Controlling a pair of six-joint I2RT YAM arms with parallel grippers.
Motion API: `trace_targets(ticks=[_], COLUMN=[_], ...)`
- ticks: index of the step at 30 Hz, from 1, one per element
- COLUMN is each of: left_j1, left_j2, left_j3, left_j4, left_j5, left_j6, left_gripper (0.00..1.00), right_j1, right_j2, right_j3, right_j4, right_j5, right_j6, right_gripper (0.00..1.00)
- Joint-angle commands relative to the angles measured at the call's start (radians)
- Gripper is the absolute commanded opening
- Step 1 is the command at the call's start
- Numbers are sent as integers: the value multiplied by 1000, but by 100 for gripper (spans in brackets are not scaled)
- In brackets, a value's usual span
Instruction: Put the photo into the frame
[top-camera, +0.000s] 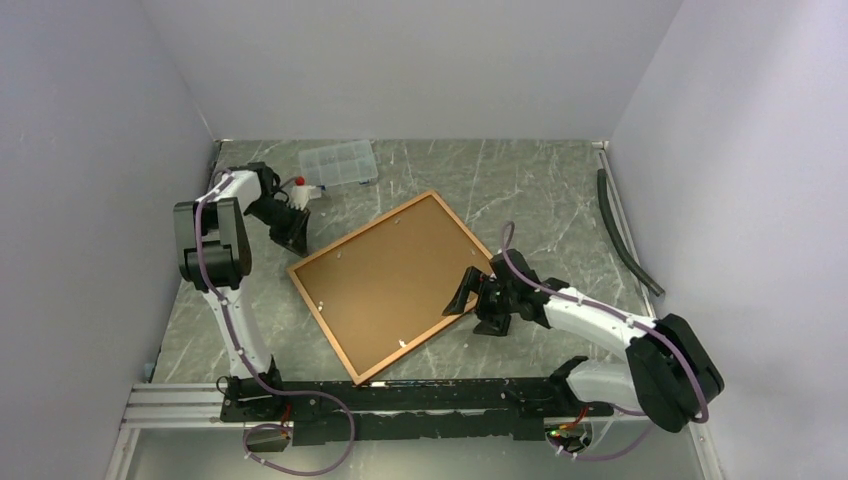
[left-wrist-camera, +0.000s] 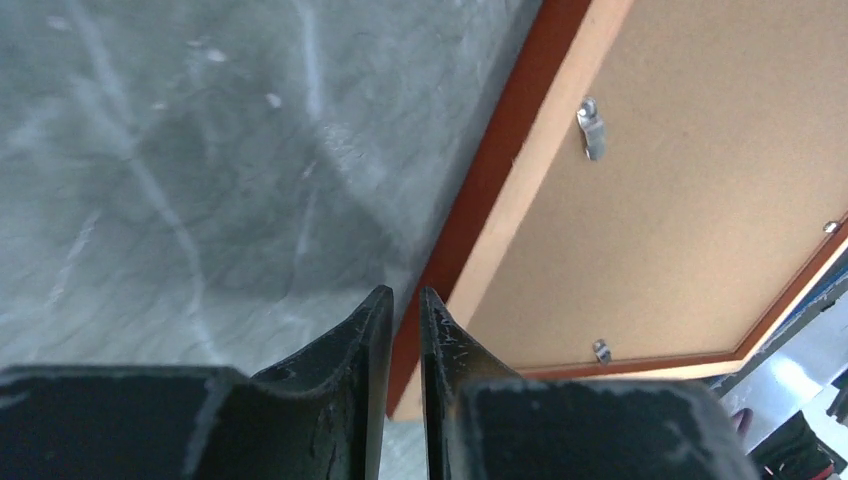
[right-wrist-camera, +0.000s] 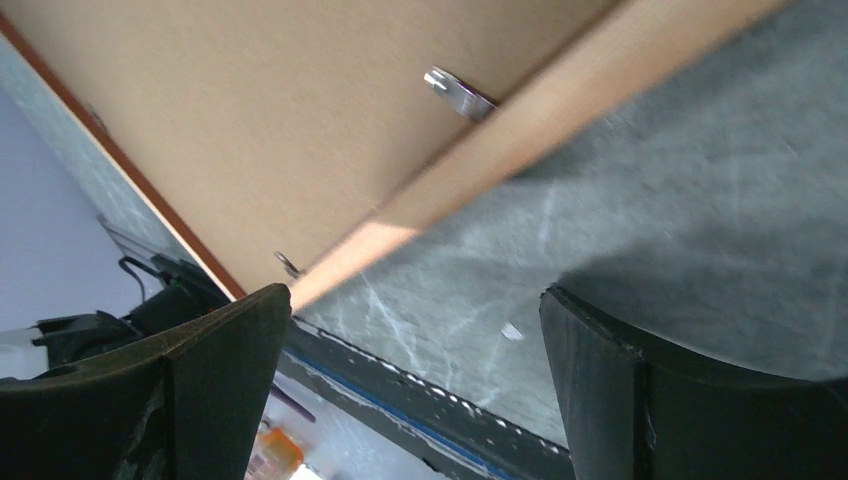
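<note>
Thin reddish-orange wooden frame (top-camera: 362, 230) face-down on grey marbled tabletop (top-camera: 540, 200), brown backing board (top-camera: 390, 285) up, photo unseen; left hand (left-wrist-camera: 405, 300) pinched nearly closed, empty, right hand (right-wrist-camera: 415, 295) wide open beside the edge; risk: prying the small metal tabs (left-wrist-camera: 590, 128) skids the unpinned frame.

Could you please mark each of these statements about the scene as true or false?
1. The frame lies with its brown backing board facing up. True.
2. The right fingers are closed tight. False: they stand wide open, next to the frame's edge.
3. The clear compartment box sits on top of the frame. False: it lies on the table beyond the frame, apart from it.
4. Small metal tabs show along the backing board's edges. True.
5. The left fingers are spread wide. False: they stand close together, with only a narrow gap between them.
</note>
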Motion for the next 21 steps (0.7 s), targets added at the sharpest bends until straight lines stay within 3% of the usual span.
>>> trace_targets(ticks=[1, 6, 12, 17, 21], left_j1=[-38, -108, -214, -248, -226], left_j2=[-65, -127, -212, -278, -317], left_j3=[-88, -194, -320, -384, -362], left_j4=[28, 27, -20, -38, -71], left_j5=[30, 27, 48, 97, 135], left_j6=[39, 64, 99, 71, 19], left_gripper=[21, 18, 17, 18, 19], right_j1=[-17, -126, -272, -294, -287], right_j2=[72, 174, 149, 110, -12], right_j3=[43, 110, 193, 263, 292], right_j4=[220, 250, 112, -18, -74], right_j5=[-35, -60, 13, 123, 213], right_j6=[28, -30, -149, -191, -185], right_gripper=[100, 99, 99, 98, 95])
